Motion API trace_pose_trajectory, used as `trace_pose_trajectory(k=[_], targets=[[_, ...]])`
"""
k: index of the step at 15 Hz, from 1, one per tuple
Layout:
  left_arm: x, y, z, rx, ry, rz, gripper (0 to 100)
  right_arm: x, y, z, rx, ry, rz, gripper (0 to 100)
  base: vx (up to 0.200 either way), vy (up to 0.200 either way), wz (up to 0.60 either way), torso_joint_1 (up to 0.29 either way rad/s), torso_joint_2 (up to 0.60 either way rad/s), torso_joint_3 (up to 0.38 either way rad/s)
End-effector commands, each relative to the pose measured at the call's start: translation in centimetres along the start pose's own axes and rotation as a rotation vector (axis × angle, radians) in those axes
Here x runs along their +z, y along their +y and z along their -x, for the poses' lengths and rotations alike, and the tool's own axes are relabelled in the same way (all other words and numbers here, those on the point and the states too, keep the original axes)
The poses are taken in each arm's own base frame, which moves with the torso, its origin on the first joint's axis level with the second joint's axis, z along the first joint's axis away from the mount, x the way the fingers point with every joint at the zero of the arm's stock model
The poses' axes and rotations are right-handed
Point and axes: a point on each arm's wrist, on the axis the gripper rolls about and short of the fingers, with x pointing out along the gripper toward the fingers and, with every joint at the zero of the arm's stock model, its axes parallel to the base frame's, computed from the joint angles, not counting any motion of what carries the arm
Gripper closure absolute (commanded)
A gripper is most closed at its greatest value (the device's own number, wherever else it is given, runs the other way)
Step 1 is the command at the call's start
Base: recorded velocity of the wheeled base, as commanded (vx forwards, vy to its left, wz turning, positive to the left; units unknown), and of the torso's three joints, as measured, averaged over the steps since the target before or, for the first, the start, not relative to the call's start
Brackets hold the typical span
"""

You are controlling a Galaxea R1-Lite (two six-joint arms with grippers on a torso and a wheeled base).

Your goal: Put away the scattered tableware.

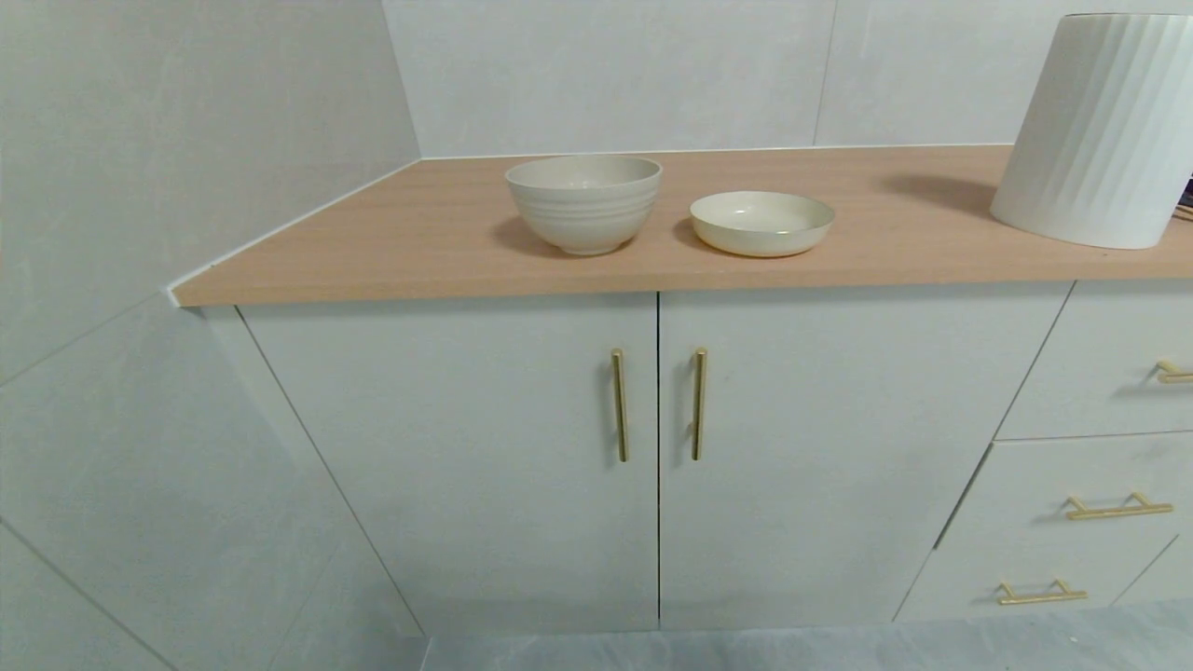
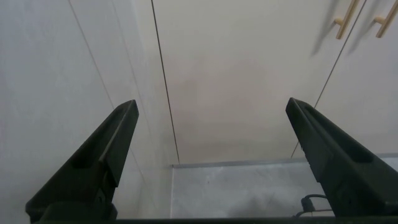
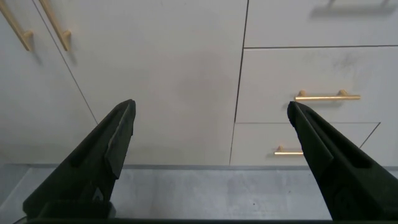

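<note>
A deep ribbed beige bowl (image 1: 584,200) stands on the wooden countertop (image 1: 419,242), close to its front edge. Just to its right sits a shallow cream bowl (image 1: 761,222). Below them are two shut cabinet doors (image 1: 466,447) with vertical gold handles (image 1: 619,405) side by side at the middle. My left gripper (image 2: 211,112) is open and empty, held low before the left cabinet door near the floor. My right gripper (image 3: 211,115) is open too, low in front of the right door and the drawers (image 3: 311,81).
A tall white ribbed container (image 1: 1104,126) stands at the counter's right end. Drawers with gold handles (image 1: 1118,508) fill the right side. A tiled wall (image 1: 140,326) closes in on the left. Grey floor (image 1: 792,648) runs along the cabinet base.
</note>
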Motion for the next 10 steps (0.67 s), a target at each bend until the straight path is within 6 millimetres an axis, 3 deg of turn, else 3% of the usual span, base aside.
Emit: trace_pose_trajectory(k=[1, 2, 3, 5, 9, 10], targets=[[0.0, 0.0, 0.0, 0.0, 0.001, 0.0, 0, 3.1, 0.1, 0.7, 0.027, -0.11, -0.011, 0, 0.0, 0.0, 0.0, 0.0, 0.0, 0.0], [0.0, 0.0, 0.0, 0.0, 0.001, 0.0, 0, 5.1, 0.1, 0.7, 0.077, -0.101, -0.032, 0, 0.0, 0.0, 0.0, 0.0, 0.0, 0.0], [0.0, 0.0, 0.0, 0.0, 0.001, 0.0, 0, 5.5, 0.2, 0.3, 0.115, -0.06, -0.027, 0, 0.0, 0.0, 0.0, 0.0, 0.0, 0.0], [0.0, 0.0, 0.0, 0.0, 0.001, 0.0, 0, 7.3, 0.5, -1.9, 0.25, 0.072, -0.03, 0, 0.0, 0.0, 0.0, 0.0, 0.0, 0.0], [0.0, 0.0, 0.0, 0.0, 0.001, 0.0, 0, 10.1, 0.8, -6.5, 0.361, 0.251, -0.053, 0, 0.0, 0.0, 0.0, 0.0, 0.0, 0.0], [0.0, 0.0, 0.0, 0.0, 0.001, 0.0, 0, 10.1, 0.8, -6.6, 0.364, 0.254, -0.053, 0, 0.0, 0.0, 0.0, 0.0, 0.0, 0.0]])
